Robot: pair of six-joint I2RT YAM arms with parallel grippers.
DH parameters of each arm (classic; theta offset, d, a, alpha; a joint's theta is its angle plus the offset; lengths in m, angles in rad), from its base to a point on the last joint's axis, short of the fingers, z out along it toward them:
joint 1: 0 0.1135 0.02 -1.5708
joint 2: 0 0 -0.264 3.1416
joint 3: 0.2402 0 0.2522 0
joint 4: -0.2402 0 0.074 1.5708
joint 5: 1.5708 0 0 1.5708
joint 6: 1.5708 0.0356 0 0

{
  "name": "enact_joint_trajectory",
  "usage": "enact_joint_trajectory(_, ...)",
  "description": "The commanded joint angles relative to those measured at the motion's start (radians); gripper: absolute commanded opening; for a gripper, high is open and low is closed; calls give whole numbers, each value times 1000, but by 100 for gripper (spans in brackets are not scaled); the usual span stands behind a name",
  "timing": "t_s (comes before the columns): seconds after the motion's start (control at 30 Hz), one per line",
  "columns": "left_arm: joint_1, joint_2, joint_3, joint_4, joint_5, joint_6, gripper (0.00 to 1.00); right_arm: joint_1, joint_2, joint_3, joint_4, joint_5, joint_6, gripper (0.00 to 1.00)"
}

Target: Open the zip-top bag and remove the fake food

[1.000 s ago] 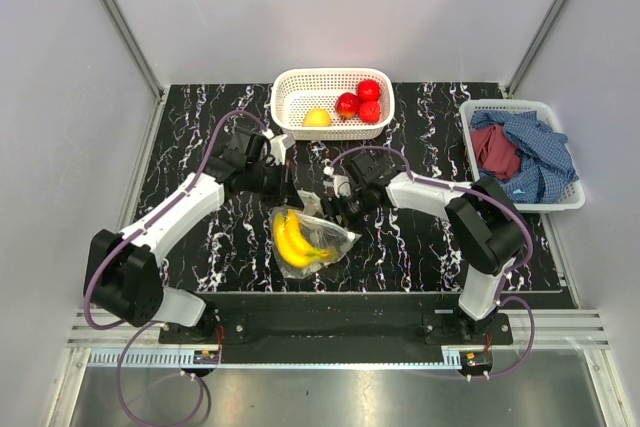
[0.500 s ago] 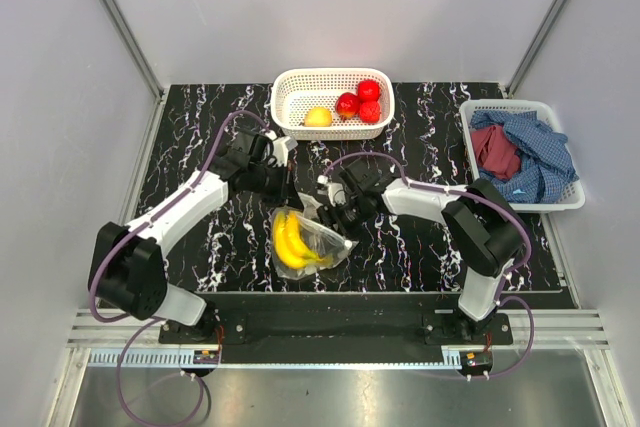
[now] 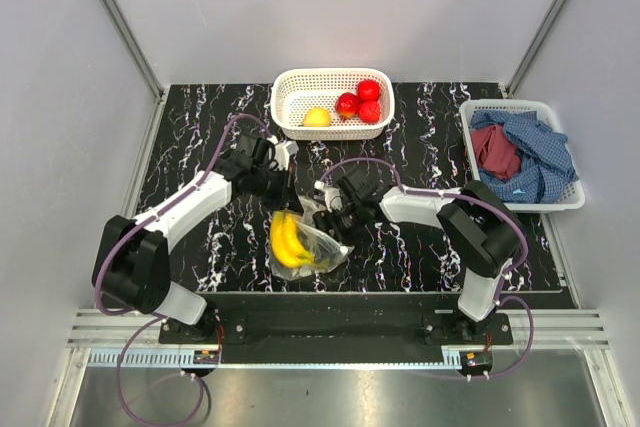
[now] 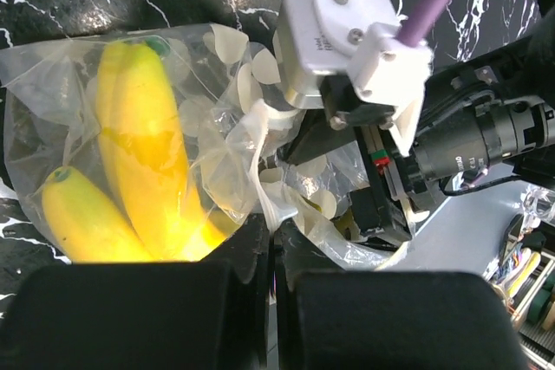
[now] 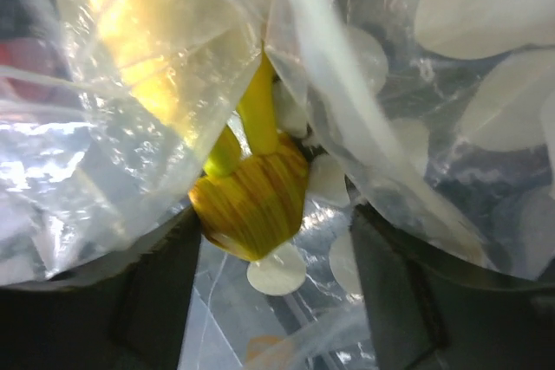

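The clear polka-dot zip-top bag (image 3: 305, 245) lies at the table's front middle with a yellow banana bunch (image 3: 289, 243) inside. My left gripper (image 3: 291, 201) is shut on the bag's upper edge; the left wrist view shows the plastic (image 4: 260, 158) pinched between the jaws and the bananas (image 4: 143, 158) behind it. My right gripper (image 3: 327, 223) is open and pushed into the bag's mouth. In the right wrist view the bunch's stem end (image 5: 253, 197) sits between the open jaws, touching the left finger (image 5: 165, 288). Red round fruits (image 3: 360, 103) and a yellow-orange fruit (image 3: 317, 117) lie in the white mesh basket (image 3: 290, 87).
A second white basket (image 3: 573, 199) at the right edge holds red and blue cloths (image 3: 520, 152). The two arms meet over the bag. Grey walls enclose the table on three sides.
My right gripper has moved slightly toward the table's front, deeper into the bag's mouth. My left gripper has shifted slightly down, still holding the bag's edge. The bag has bunched a little.
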Motion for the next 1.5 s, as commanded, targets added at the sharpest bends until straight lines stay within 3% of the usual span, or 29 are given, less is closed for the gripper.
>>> enact_joint_trajectory(0.0,9,-18,-16,58,13,-6,0,11,-33,-33,180,83,63,67)
enact_joint_trajectory(0.13,9,-32,-25,56,15,-7,0,11,-73,-50,256,78,77,50)
enact_joint_trajectory(0.23,10,-37,-13,46,18,-1,0,11,-105,-48,250,31,87,31)
enact_joint_trajectory(0.5,13,-55,78,-25,12,114,0,11,-169,-13,78,5,48,0)
enact_joint_trajectory(0.7,13,-118,81,-31,-8,193,0,8,-171,111,-85,5,38,0)
enact_joint_trajectory(1.07,7,-311,62,-28,-51,416,0,-9,-113,344,-267,-317,3,0)
enact_joint_trajectory(1.23,7,-380,75,-42,-111,493,0,-33,-114,377,-379,-313,-44,0)
enact_joint_trajectory(1.47,-28,-330,110,-34,53,470,0,-35,-71,464,-456,-223,-34,0)
